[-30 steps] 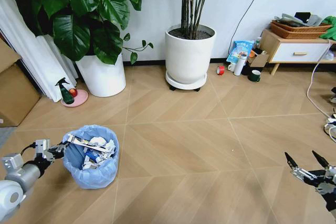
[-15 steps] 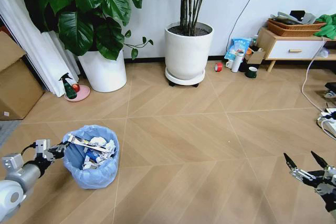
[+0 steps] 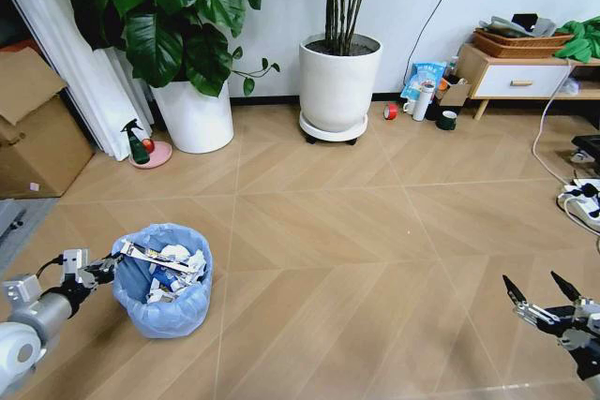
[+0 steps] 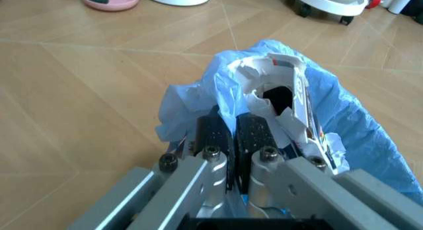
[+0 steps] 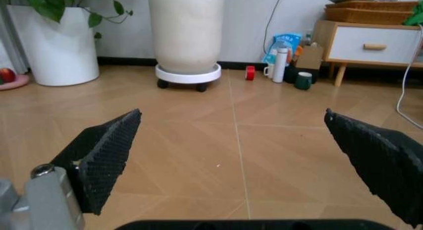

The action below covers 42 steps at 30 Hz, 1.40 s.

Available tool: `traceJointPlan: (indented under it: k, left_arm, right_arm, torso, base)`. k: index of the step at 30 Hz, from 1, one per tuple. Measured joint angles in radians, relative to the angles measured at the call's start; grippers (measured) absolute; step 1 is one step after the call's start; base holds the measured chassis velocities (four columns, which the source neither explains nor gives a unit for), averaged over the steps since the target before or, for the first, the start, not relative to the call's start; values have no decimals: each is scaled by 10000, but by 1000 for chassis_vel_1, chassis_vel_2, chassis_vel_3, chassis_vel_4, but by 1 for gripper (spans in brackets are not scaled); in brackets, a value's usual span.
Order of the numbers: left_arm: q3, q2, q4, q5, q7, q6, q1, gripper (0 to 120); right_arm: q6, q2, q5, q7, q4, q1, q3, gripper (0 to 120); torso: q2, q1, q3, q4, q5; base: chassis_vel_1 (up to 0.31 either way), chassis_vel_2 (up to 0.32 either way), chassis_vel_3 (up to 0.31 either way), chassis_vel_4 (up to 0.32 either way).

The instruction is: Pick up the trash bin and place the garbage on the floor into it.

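My left gripper (image 3: 105, 270) is clamped narrow on the bin's (image 3: 167, 295) near rim, pads (image 4: 213, 133) pinching the blue bag; the bin's base is cut off in my left wrist view. The garbage (image 3: 169, 267) sits inside it, heaped, pieces hard to tell apart. My right gripper (image 3: 541, 294) hangs wide over bare floor (image 3: 337, 259), well apart.

the floor (image 3: 328, 231) is light brown wood laid in a herringbone pattern. the trash bin (image 3: 164, 302), lined with a crinkled blue bag and full of paper, is clamped at its rim by the left gripper (image 3: 101, 269). ahead of the right gripper (image 3: 542, 295), well off, stand a white pot on a wheeled base (image 3: 340, 86), a red tape roll (image 3: 391, 111) and a white bottle (image 3: 423, 100). beyond the bin stand a second white pot (image 3: 195, 114) and a pink dish (image 3: 150, 154).
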Motion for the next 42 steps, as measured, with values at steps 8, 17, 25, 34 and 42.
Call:
traceJointPlan:
  k: [8,17,25,34,42]
  left_arm:
    - [-6,22,-21,-21,-13,0,-23,0]
    - [-26,32,-23,-49,-22,0,-26,0]
    - [-9,-12,-56,-34,-40,1,-13,0]
    - [37,25,-29,-49,-52,11,-88,0]
    - [66,36,-11,-66,-66,20,-135,0]
  right_arm:
    - [1,-26,34,0,43,-1,1,100]
    - [0,-60,69,-1,54,-13,3,100]
    - [-5,-79,103,-1,69,-21,4,100]
    - [-12,-77,156,-5,69,-18,-7,100]
    - [-18,-114,192,-44,57,3,-12,100]
  torso:
    - [0,-1,0,-2,0]
    - [0,0,-1,0,5]
    - [0,0,0,-2,1]
    - [0,1,1,-1,-2]
    - [0,-1,0,0,7]
  base:
    - [195,-76,-191,79]
    - [188,-142,-196,140]
    - [191,-157,-191,155]
    - [208,-206,-211,202]
    - [232,-243,-227,237]
